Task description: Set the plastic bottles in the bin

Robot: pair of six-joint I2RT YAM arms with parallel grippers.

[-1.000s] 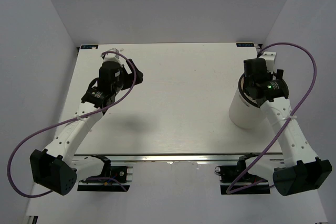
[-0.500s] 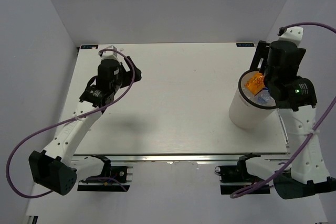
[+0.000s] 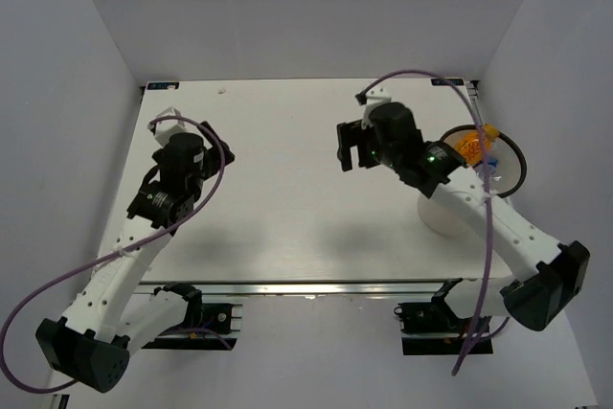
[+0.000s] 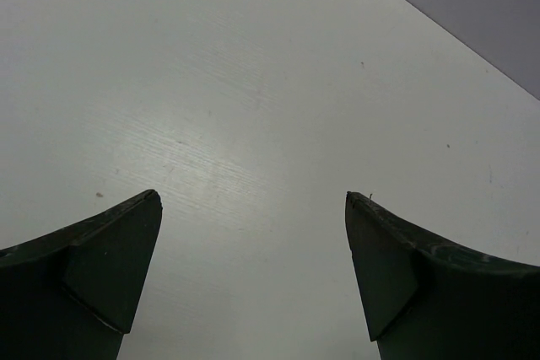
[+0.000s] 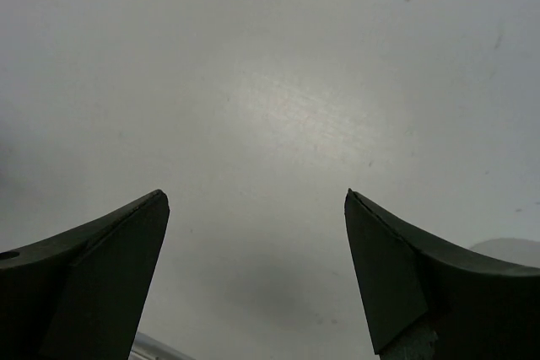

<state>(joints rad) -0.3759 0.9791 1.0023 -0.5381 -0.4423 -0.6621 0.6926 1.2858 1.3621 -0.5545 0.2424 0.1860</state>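
The right gripper [image 5: 253, 196] hangs over the middle of the table [image 3: 287, 198] with its fingers spread wide apart. The left gripper [image 4: 253, 200] is parted too, near the left side. The bin [image 3: 439, 219] stands at the right edge under the right arm, the orange bottle [image 3: 468, 147] visible inside; other bottles cannot be made out

Left arm [image 3: 124, 256]: reaches from the near-left corner of the bench [image 3: 287, 227] toward the far-left corner. Left gripper [image 4: 251, 198]: angled well forward, jaws wide apart. Right arm [image 3: 498, 222]: bent inward from the near-right corner toward mid-bench. Right gripper [image 5: 255, 195]: jaws wide apart.
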